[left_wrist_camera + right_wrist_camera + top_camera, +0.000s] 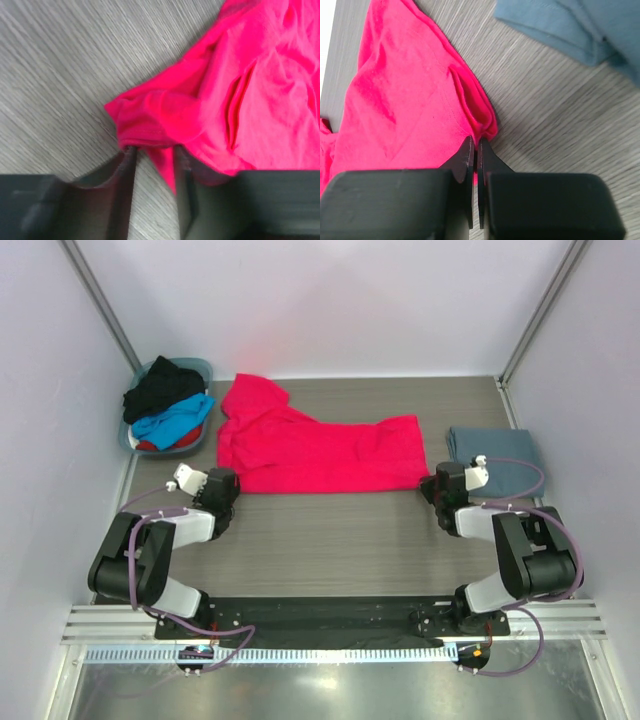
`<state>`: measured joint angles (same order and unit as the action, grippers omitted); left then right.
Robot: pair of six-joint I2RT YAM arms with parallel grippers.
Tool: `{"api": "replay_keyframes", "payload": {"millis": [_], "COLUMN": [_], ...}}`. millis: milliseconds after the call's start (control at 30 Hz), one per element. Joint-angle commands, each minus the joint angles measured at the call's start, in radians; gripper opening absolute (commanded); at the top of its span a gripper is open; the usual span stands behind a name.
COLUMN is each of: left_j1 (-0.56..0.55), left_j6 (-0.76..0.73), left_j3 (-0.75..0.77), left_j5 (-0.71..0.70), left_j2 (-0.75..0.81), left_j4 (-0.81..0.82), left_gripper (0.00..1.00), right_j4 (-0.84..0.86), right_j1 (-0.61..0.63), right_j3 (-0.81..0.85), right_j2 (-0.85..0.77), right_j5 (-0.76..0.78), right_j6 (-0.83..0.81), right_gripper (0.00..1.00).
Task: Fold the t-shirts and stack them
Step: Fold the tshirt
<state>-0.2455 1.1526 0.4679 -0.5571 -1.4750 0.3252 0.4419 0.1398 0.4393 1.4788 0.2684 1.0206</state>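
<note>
**Red-pink t-shirt (320,450) lay flat, one set of jaws at each near corner**

From the top camera, the red-pink t-shirt was spread sideways across the grey wood-grain bench (330,540), in the stretch between the two sets of jaws and reaching away beyond them. The left arm (150,550) had its jaws at the shirt's near left corner. The right arm (525,560) had its jaws at the near right corner. Just outside the right jaws, on the side away from the left ones, lay a folded grey-blue t-shirt (495,462), apart from the pink one. Beyond the left jaws and further out to their side stood a basket (128,435) holding a black t-shirt (165,385), a bright blue t-shirt (175,420) and a red t-shirt (165,445). How the jaws stood could not be told from this view.

From the left wrist, the left jaws stood narrowly parted. A bunched corner of the red-pink t-shirt (250,90) sat right at their tips, and a thin tongue of it hung down into the gap without filling it. The rest of the shirt spread ahead and to one side, with bare bench (60,75) to the other.

From the right wrist, the right jaws were closed to a hairline slit on the hem corner of the red-pink t-shirt (405,100), with a sliver of pink showing in the slit. The grey-blue t-shirt (560,25) lay ahead and off to the side, with bare bench (545,110) between it and the jaws.
</note>
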Motion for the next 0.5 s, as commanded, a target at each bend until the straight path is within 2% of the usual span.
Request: {"api": "replay_keyframes", "payload": {"millis": [0, 33, 133, 300, 467], "left_j1": [0.005, 0.006, 0.009, 0.028, 0.049], "left_j6": [0.001, 0.005, 0.005, -0.001, -0.014], "left_j3": [0.018, 0.024, 0.038, 0.029, 0.017], "left_j5": [-0.084, -0.098, -0.102, -0.099, -0.124], "left_j2": [0.033, 0.027, 0.015, 0.013, 0.036], "left_j4": [-0.023, -0.038, -0.069, -0.060, -0.061], "left_gripper": [0.39, 0.50, 0.53, 0.51, 0.39], "right_j4": [0.008, 0.009, 0.006, -0.003, -0.017], "right_j1": [-0.029, -0.037, -0.060, -0.094, -0.158], "right_j3": [-0.014, -0.020, -0.028, -0.037, -0.047], "right_j2": [-0.038, -0.044, -0.058, -0.087, -0.114], "right_j5": [0.017, 0.008, -0.008, -0.029, -0.067], "right_j6": [0.018, 0.024, 0.029, 0.032, 0.041], "right_gripper": [0.01, 0.01, 0.01, 0.01, 0.01]}}
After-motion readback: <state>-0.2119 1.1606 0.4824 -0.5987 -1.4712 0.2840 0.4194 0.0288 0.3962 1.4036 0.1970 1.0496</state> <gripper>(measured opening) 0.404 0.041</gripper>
